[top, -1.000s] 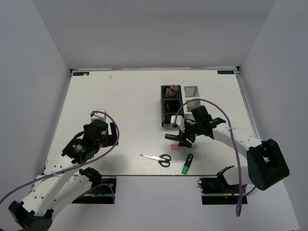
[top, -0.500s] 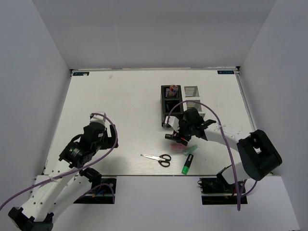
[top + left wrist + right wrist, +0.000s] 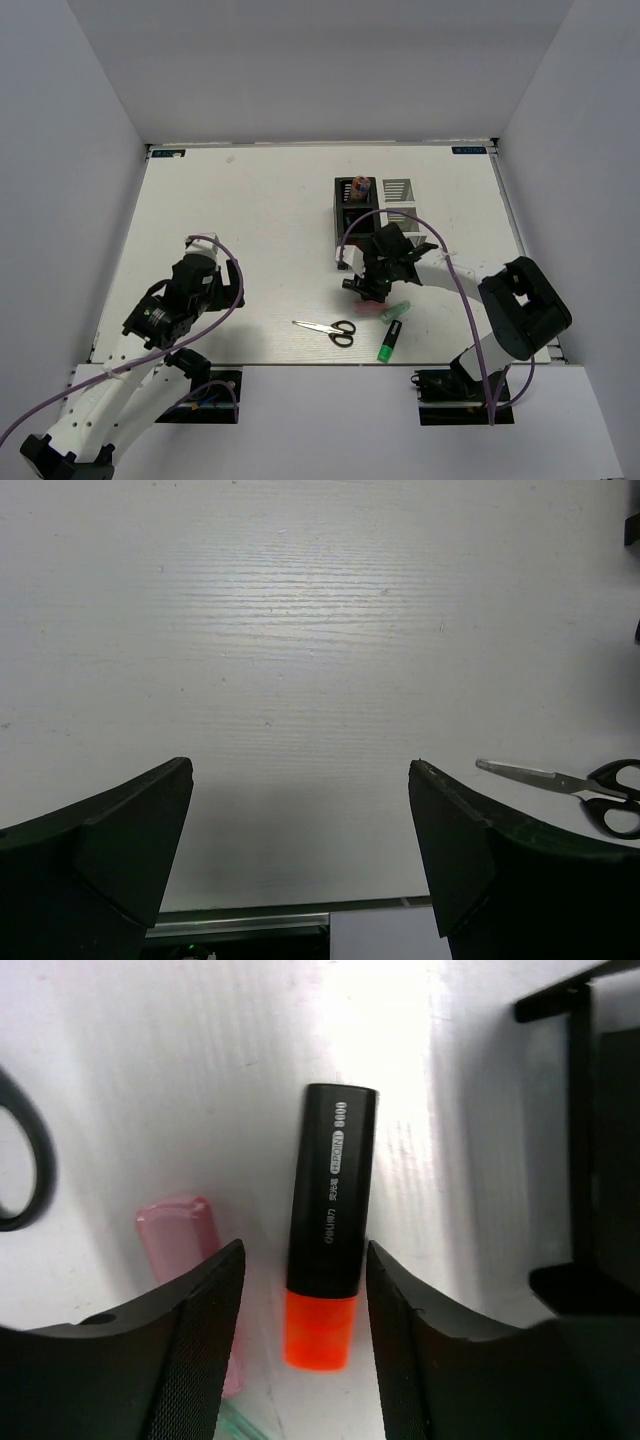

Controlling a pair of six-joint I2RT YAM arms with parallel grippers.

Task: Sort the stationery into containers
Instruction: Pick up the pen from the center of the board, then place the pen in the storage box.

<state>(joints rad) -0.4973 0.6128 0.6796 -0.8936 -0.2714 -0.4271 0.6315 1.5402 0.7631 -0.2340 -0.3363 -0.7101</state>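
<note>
Flat on the tabletop [image 3: 200,1060] near the black organizer [image 3: 352,215], the orange marker [image 3: 328,1230] lies between the right gripper [image 3: 302,1260] jaws, spread to pinch it, not yet closed; left gripper [image 3: 300,810] jaws open, empty, well apart.

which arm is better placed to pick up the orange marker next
Right. The right gripper is open, with the orange marker lined up between its fingers beside the black organizer. The left gripper hangs open over bare table, nearer the scissors.
</note>
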